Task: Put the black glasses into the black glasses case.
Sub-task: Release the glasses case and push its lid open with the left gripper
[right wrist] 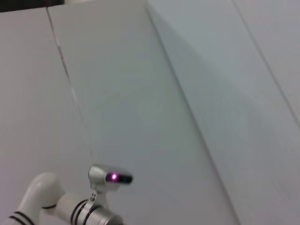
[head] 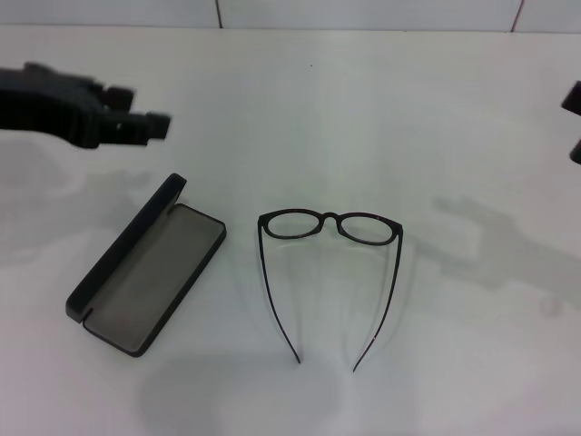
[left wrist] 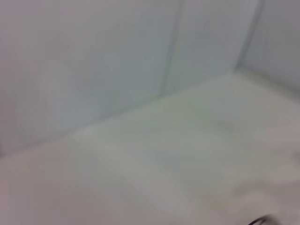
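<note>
The black glasses (head: 329,218) lie in the middle of the white table, lenses away from me, both temple arms unfolded and pointing toward the front edge. The black glasses case (head: 150,272) lies open to their left, set at an angle, its grey lining facing up and its lid standing along its far left side. My left gripper (head: 145,123) hovers above the table behind the case, apart from it. My right gripper (head: 574,118) shows only as a dark sliver at the far right edge, far from the glasses.
The white table (head: 363,109) meets a white tiled wall at the back. The right wrist view shows the left arm's white wrist with a lit camera (right wrist: 111,177) against the wall. The left wrist view shows mostly table and wall.
</note>
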### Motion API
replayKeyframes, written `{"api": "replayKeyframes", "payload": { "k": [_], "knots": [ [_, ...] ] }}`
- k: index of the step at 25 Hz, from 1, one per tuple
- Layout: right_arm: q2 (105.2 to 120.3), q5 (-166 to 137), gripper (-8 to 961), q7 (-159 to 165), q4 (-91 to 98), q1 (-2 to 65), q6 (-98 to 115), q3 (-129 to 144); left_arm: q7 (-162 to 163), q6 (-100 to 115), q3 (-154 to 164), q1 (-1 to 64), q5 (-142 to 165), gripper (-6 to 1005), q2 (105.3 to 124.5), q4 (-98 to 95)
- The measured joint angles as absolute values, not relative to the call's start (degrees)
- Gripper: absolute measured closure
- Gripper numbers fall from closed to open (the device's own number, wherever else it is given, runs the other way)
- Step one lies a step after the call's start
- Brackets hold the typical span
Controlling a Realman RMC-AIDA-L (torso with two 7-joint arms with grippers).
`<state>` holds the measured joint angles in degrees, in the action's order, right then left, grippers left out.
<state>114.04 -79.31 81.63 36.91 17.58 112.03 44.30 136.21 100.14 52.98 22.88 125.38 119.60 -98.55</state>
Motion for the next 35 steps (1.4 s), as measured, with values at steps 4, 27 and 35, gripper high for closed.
{"api": "replayKeyframes", "payload": {
  "k": [4, 27, 35],
  "knots": [
    [114.02, -79.4, 116, 81.3, 36.9, 17.1, 112.2, 43.6, 142.9, 99.0, 58.5, 23.1, 133.8, 383, 119.6, -99.9],
    [114.27, -79.5, 134, 79.8, 35.5, 17.7, 112.5, 43.5, 149.5, 98.6, 76.2, 27.0, 152.0, 439, 119.58, -93.5],
    [114.11, -79.4, 140, 79.2, 34.2, 17.3, 112.5, 43.5, 151.1, 96.1, 78.9, 29.6, 156.1, 502, 119.69, -88.8]
  ]
}}
